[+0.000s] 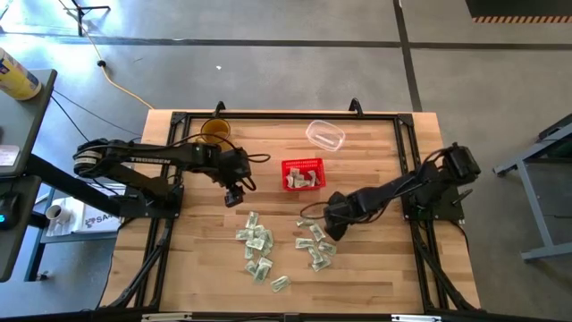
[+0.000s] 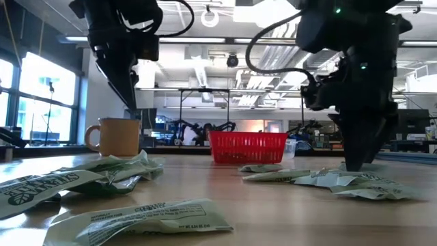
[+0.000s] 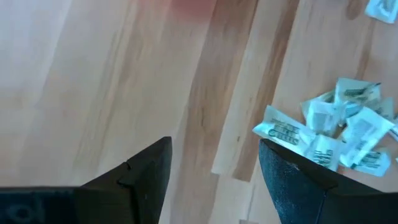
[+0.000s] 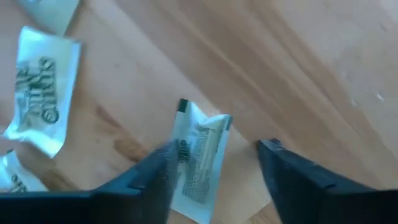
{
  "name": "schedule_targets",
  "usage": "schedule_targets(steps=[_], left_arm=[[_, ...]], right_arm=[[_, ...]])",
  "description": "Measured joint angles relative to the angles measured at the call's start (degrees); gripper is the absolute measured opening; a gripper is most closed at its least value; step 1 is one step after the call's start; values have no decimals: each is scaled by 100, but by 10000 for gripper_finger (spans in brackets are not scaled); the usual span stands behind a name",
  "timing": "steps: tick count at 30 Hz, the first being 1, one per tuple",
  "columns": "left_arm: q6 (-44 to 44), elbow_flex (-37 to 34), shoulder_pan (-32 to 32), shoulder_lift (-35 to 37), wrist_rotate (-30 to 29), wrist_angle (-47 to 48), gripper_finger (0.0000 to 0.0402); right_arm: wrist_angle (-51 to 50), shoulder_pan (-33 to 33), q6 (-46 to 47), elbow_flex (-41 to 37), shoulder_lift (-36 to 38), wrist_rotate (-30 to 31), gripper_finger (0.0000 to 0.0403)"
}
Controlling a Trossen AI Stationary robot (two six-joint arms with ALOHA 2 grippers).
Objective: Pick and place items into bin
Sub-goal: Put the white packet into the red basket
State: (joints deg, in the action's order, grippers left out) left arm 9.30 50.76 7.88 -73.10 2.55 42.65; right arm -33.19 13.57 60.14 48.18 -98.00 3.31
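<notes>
Small pale green-and-white packets lie flat on the wooden table in two loose groups, a left one [image 1: 257, 249] and a right one [image 1: 315, 247]. The red slatted basket [image 1: 303, 173] stands behind them with a few packets [image 1: 305, 181] inside. My right gripper [image 1: 332, 229] is open and low at the right group, its fingers astride one packet [image 4: 202, 158]. My left gripper [image 1: 234, 197] is open and raised over bare wood, left of the basket and behind the left group [image 3: 336, 134]. My right gripper comes from above, pointing down, with one packet [image 4: 205, 143] lying on the table between its open fingers. One finger [image 4: 158, 171] overlaps the packet's long edge in the wrist view. Whether it touches the packet I cannot tell.
An amber mug [image 1: 214, 131] stands at the far left of the table and a clear plastic container [image 1: 325, 135] behind the basket. Black frame rails [image 1: 407, 161] run along the table's sides. Bare wood lies between the two groups of packets and the basket.
</notes>
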Motion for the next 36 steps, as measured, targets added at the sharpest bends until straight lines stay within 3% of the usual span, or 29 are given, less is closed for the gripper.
schedule_targets(steps=[5,7,12,17,20,25,30,36], left_arm=[[288,0,2,0,-144,0,276],[438,0,2,0,-195,-5,276],[1177,0,239,0,-833,-78,276],[1543,0,715,158,-137,-19,276],[1413,2,755,286,54,13,276],[1404,2,741,342,229,296,276],[1647,2,543,341,203,563,276],[2032,3,194,158,202,377,276]], right_arm=[[181,-538,-602,-21,199,-530,48],[373,-725,-778,-45,365,-630,14],[847,-1344,-995,386,917,-85,26],[1038,-1986,-2306,1240,953,404,6],[1091,-2433,-2930,1603,635,-144,23],[954,-2921,-2991,1919,-92,-1238,84],[953,-2980,-2902,2119,-328,-1342,172],[500,-2858,-3494,2146,-171,-1270,253]])
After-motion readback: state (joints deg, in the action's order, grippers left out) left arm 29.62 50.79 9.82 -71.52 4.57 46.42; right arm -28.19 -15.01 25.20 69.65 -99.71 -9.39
